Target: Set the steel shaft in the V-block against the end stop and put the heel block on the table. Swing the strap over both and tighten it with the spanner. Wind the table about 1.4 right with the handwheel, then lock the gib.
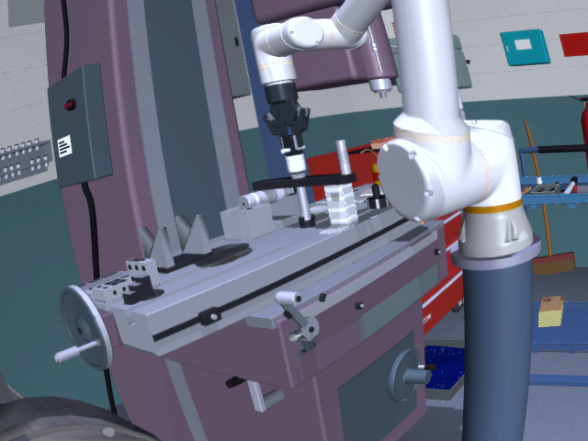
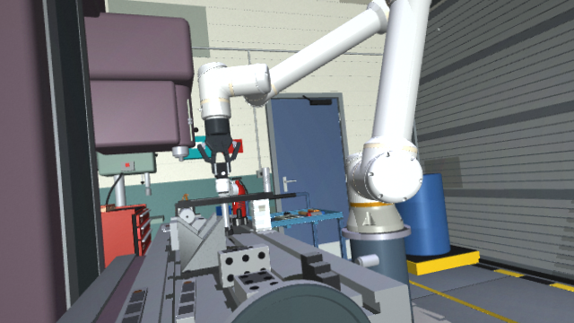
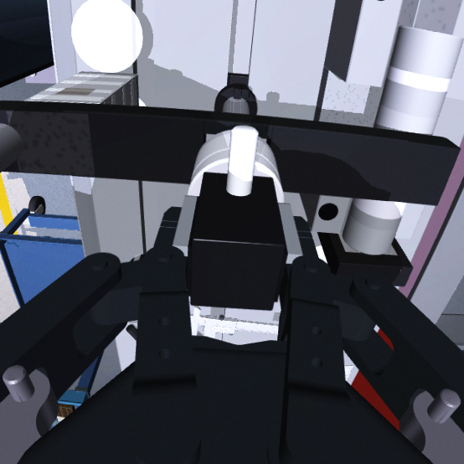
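Note:
The black strap [image 1: 304,182] lies level across the steel shaft [image 1: 260,197] in the V-block [image 1: 247,221] and the stepped heel block [image 1: 341,205]. It sits on an upright stud [image 1: 304,204]. The spanner [image 1: 294,154] stands upright on the stud's top, its white socket end on the strap [image 2: 235,200] and its black square head [image 3: 236,242] upward. A second upright post [image 1: 343,157] rises behind the heel block. My gripper [image 1: 290,137] hangs straight down over the stud and is closed on the spanner's black head [image 2: 220,169].
The mill head and spindle [image 2: 134,85] hang close to the left of my wrist. Spare step blocks [image 1: 142,280] and angle blocks [image 1: 175,237] sit at the table's left end. The handwheel [image 1: 85,327] is on that end, the gib lock lever [image 1: 297,318] on the front.

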